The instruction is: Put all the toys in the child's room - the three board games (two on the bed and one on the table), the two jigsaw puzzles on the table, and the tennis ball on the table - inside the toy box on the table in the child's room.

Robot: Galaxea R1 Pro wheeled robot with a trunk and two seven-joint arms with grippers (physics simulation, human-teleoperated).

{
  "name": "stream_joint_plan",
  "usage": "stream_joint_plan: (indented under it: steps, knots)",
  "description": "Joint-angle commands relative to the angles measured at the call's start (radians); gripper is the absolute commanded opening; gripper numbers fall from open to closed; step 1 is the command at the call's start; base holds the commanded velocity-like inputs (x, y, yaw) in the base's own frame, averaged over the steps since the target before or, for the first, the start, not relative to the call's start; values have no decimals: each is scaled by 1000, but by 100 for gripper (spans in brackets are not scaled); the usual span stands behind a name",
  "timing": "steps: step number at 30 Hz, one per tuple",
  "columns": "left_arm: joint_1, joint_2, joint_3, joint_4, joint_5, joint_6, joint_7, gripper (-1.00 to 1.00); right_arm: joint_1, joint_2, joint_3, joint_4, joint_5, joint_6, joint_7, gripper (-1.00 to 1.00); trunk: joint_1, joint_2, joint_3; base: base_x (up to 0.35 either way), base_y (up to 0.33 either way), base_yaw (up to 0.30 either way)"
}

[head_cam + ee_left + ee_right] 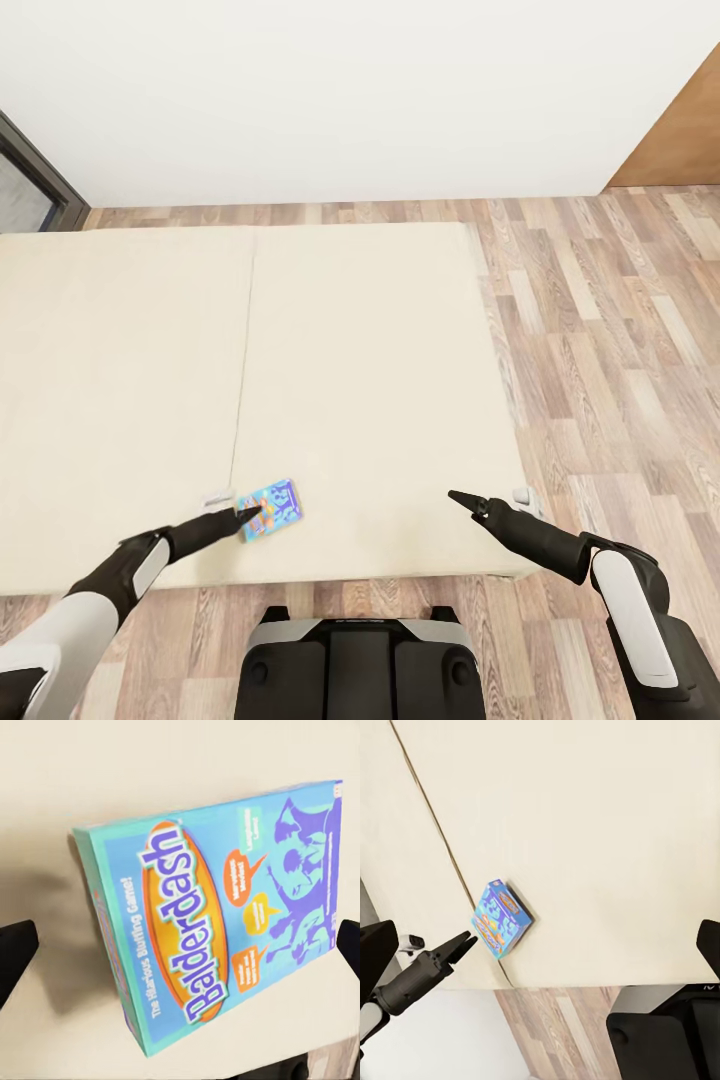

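Note:
A small blue board game (272,509) printed "Balderdash" (217,922) lies flat on the beige mattress of the bed (360,360), close to its near edge. My left gripper (249,517) hovers at the box's near-left corner, open. Its dark fingers (16,952) stand wide on either side of the box without touching it. In the right wrist view the same box (499,918) lies just past the left gripper (463,943). My right gripper (462,498) is open over bare mattress at the bed's near right, well apart from the box.
Wood-plank floor (610,330) runs along the right of the bed and in front of it. A white wall (350,90) stands behind, with a dark door frame (35,180) at far left and a brown panel (680,130) at upper right. My base (355,660) is against the bed's near edge.

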Motion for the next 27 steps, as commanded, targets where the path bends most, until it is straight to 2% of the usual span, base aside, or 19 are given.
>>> stream_joint_plan:
  steps: [1, 15, 27]
  knots:
    - [0, -2, 4, -8, 7, 12, 14, 100, -1, 0, -1, 0, 10, 4, 10, 100, 1, -1, -1, 0, 0, 0]
    - [-2, -23, 4, -32, 6, 6, 95, 100, -1, 0, -2, -1, 10, 4, 10, 100, 1, -1, -1, 0, 0, 0]
    - [-2, -58, 3, -33, 7, -2, 107, 100, -1, 0, -2, -1, 10, 4, 10, 100, 1, -1, -1, 0, 0, 0]
